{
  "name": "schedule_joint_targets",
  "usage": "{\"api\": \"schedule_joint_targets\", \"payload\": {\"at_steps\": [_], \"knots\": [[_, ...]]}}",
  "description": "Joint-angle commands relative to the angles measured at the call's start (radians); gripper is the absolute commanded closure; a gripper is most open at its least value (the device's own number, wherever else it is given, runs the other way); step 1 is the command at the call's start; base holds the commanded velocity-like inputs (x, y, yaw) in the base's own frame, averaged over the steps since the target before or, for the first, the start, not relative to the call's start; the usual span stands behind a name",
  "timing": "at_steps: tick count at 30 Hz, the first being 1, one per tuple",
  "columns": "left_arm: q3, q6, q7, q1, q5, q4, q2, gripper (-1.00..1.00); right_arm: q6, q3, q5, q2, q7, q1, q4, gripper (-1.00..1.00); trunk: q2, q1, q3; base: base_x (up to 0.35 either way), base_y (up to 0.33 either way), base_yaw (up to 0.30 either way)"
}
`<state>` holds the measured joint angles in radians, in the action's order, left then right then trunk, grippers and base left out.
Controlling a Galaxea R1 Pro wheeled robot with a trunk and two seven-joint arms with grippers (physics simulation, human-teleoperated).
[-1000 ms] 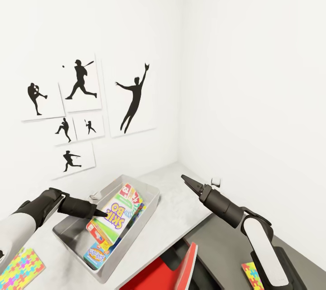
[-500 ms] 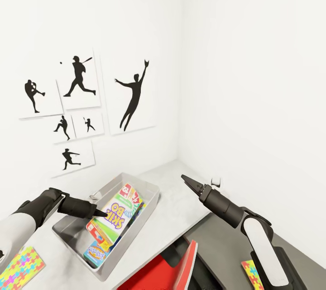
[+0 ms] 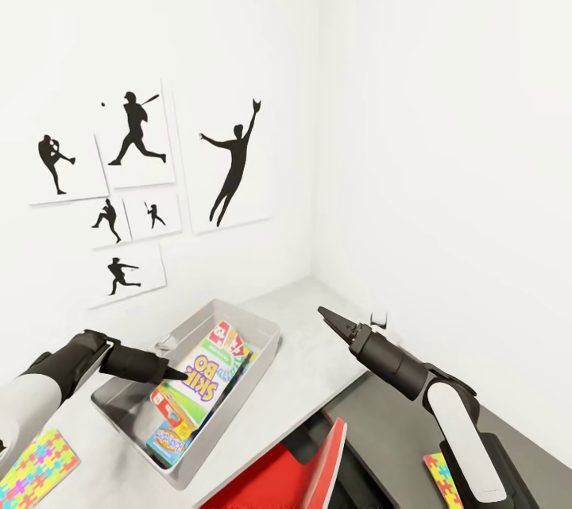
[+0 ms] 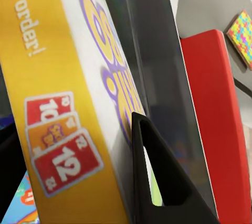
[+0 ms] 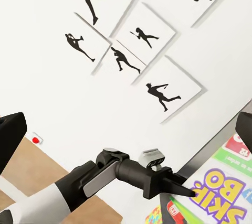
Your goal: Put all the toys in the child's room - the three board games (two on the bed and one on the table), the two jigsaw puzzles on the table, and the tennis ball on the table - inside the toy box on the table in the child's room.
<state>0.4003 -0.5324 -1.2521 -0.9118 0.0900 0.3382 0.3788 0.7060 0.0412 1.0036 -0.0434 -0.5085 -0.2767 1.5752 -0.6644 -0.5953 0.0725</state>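
The toy box (image 3: 262,338) sat on the tabletop (image 3: 310,370) at lower centre of the head view, with board games stacked inside. The yellow-green game (image 3: 208,372) lay tilted on top, over the Monopoly box (image 3: 225,334) and the blue game (image 3: 167,439). The left jaws (image 3: 181,374) stood apart, one on each side of the yellow-green game. The right jaws (image 3: 324,313), wide open and grasping nothing, hung above the tabletop right of the box. One puzzle (image 3: 36,468) lay at lower left, another (image 3: 442,477) at lower right.
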Motion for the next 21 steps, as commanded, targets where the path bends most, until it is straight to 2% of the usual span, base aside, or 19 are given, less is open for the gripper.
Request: {"api": "schedule_joint_targets", "payload": {"at_steps": [1, 20, 21], "knots": [[0.008, -0.005, -0.001, -0.001, 0.009, 0.001, 0.001, 1.00, 0.004, 0.000, 0.004, -0.001, -0.001, -0.001, 0.000, -1.00, -0.002, 0.000, 0.002, 0.000, 0.000, 0.000], [0.008, 0.004, -0.001, -0.001, 0.010, 0.001, 0.004, 1.00, 0.004, 0.000, 0.004, -0.001, -0.003, -0.001, 0.000, -1.00, -0.002, 0.000, 0.003, 0.000, 0.000, 0.000], [0.008, 0.004, -0.001, -0.001, 0.010, 0.001, 0.004, -1.00, 0.004, 0.000, 0.004, -0.001, -0.004, -0.001, 0.000, -1.00, -0.002, 0.000, 0.003, 0.000, 0.000, 0.000]]}}
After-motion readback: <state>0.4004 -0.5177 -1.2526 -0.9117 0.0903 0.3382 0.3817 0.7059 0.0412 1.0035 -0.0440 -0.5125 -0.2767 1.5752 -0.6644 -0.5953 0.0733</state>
